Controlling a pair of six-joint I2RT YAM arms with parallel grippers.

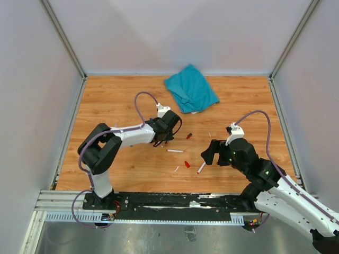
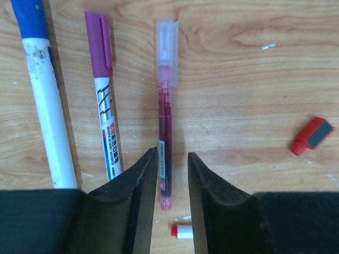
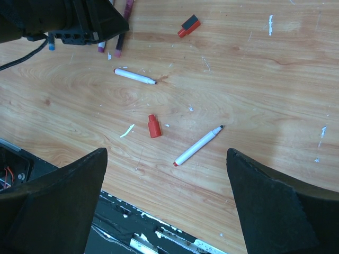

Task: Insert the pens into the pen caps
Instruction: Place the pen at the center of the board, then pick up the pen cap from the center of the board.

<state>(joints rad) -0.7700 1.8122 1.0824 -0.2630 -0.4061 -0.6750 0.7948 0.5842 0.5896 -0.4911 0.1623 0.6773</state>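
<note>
Your left claw (image 2: 171, 154) stands slightly apart, straddling the capped pink pen (image 2: 165, 106) on the bench (image 2: 238, 79). Your right claw (image 3: 167, 152) gapes empty; uncapped pen (image 3: 197, 146) and red cap (image 3: 153, 126) lie well apart from that pink pen.

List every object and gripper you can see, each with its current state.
left gripper, slightly open, jaws astride the pink pen
right gripper, wide open, empty
pink pen, capped
purple marker, capped
blue marker, capped
near white pen, uncapped
far white pen, uncapped
red cap, loose, lying flat
red-and-grey cap, loose
teal cloth, crumpled
</note>
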